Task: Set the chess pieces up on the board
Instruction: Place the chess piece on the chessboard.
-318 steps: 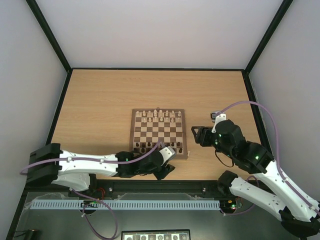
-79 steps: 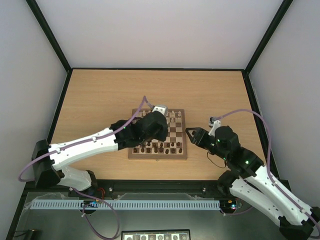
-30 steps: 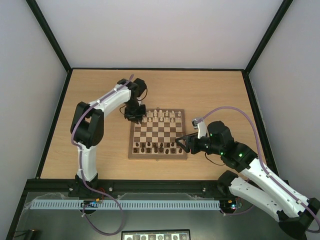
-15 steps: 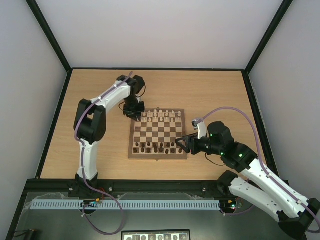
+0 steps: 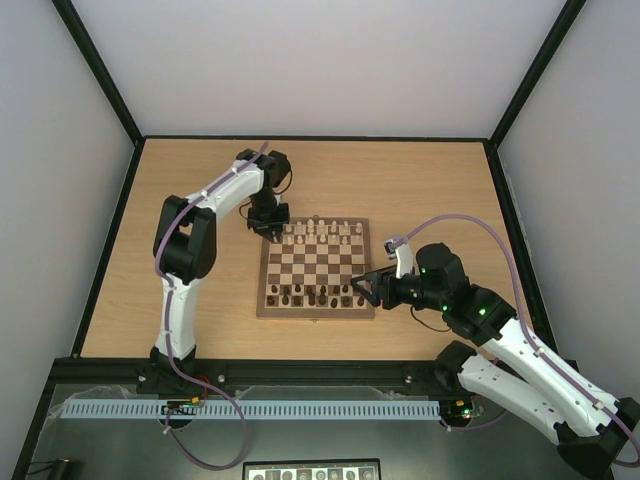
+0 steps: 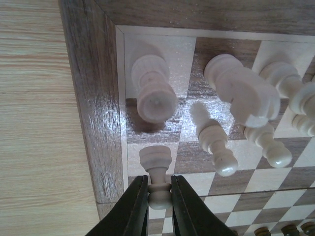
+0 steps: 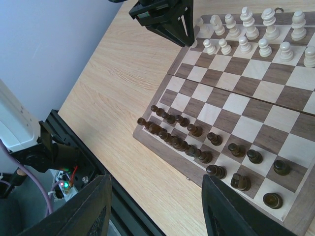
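Fingers [image 6: 135, 209] of the left gripper [image 6: 158, 191] were clenched on 1 pale pawn [image 6: 155, 158], its base seemingly down on the far-left pawn square of the board [image 6: 96, 98], before the rook [image 6: 153, 93]. That gripper had just swung there from mid-board, so release looked due. The right gripper [image 5: 366, 288] hung half-open, empty, near right.

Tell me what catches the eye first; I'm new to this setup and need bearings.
The left end effector pinches a pale pawn at the far-left corner of the board, beside the cream rook. The right end effector hangs open by the dark chessmen along the near edge.
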{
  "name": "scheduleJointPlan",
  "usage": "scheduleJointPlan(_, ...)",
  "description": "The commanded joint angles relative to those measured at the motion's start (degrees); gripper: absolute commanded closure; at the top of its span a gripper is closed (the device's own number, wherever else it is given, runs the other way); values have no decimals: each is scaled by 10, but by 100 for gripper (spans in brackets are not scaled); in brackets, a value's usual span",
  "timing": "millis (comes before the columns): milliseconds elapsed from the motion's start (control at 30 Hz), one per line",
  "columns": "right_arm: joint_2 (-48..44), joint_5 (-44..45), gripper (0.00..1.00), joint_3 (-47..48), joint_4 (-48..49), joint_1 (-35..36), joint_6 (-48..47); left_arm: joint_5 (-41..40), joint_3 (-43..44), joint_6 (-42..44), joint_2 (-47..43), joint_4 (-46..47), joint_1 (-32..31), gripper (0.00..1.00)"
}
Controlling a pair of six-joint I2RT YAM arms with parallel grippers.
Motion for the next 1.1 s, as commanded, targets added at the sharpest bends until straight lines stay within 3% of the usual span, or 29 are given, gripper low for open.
scheduleJointPlan(0, -7, -9, 49, -6, 7, -2, -7, 1, 17, 8, 20, -15, 5, 86)
scheduleJointPlan(800, -11, -13, 49, -9, 11, -2, -7, -1, 52, 14, 46, -30, 5, 83)
scheduleJointPlan(1067, -11, -16, 49, -9, 12, -2, -8, -5, 69, 14, 41, -34, 5, 74)
